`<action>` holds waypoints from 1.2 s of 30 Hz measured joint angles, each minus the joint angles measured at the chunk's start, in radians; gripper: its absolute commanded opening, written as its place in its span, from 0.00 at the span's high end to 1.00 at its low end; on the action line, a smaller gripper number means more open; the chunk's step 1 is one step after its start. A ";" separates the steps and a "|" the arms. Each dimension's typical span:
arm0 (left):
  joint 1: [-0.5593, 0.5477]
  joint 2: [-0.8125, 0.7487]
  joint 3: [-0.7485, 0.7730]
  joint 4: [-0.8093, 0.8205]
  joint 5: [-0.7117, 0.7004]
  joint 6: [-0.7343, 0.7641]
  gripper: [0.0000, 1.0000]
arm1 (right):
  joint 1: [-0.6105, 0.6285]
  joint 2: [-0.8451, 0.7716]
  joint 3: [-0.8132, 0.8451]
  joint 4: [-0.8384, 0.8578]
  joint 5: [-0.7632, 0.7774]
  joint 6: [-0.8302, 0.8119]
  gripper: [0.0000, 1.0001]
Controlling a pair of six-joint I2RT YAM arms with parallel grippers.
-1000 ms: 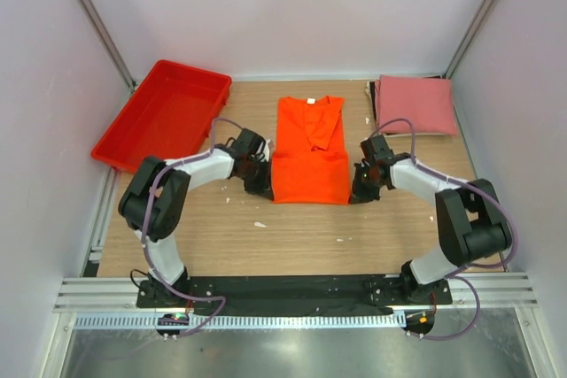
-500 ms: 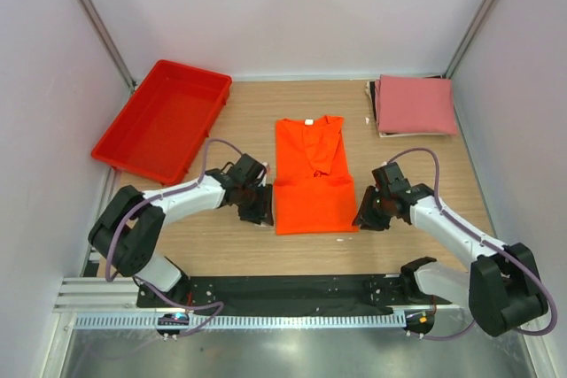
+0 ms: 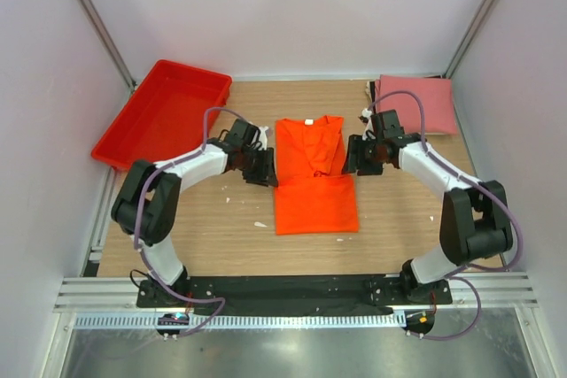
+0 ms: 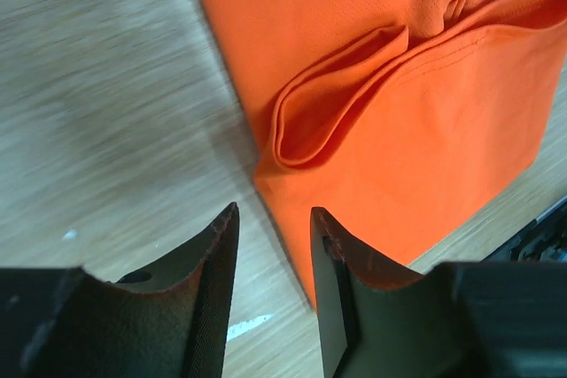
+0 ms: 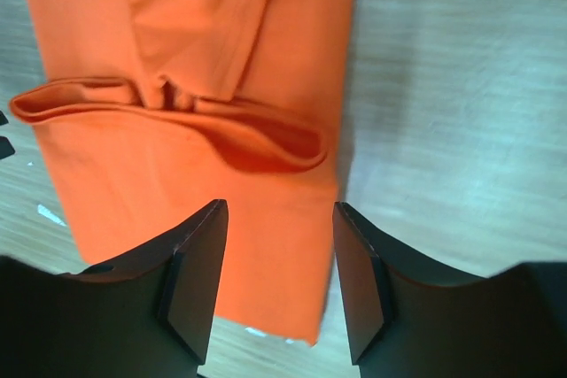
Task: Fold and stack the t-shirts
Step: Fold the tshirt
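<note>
Both arms have swung away from the near corners of the orange t-shirt (image 3: 314,192) and now flank its middle, while the shirt has stayed put. It lies at the table's centre, sleeves tucked in to make a narrow strip, white neck label (image 3: 309,121) at its far end. A doubled crease crosses its middle.

The left gripper (image 3: 262,168) sits just beside its left edge and the right gripper (image 3: 353,155) just beside its right edge. Both are spread apart and carry nothing.

We judge 1 shirt done: the pink t-shirt (image 3: 416,104) lies folded, far right of the orange one. The crosswise fold and the stacking remain.

A red plastic tray (image 3: 168,117) rests to the far left. The wooden table (image 3: 399,219) bears a few white specks (image 3: 260,224), and plain white walls (image 3: 310,15) close it in.
</note>
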 measured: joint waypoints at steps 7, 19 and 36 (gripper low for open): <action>-0.006 0.097 0.018 0.061 0.101 0.048 0.60 | -0.144 0.122 0.024 0.017 -0.150 -0.140 0.43; -0.005 0.102 0.063 0.097 0.116 0.116 0.69 | -0.142 0.240 0.071 0.025 -0.338 -0.231 0.47; -0.005 0.145 0.087 0.089 0.141 0.162 1.00 | -0.139 0.298 0.072 0.021 -0.381 -0.274 0.65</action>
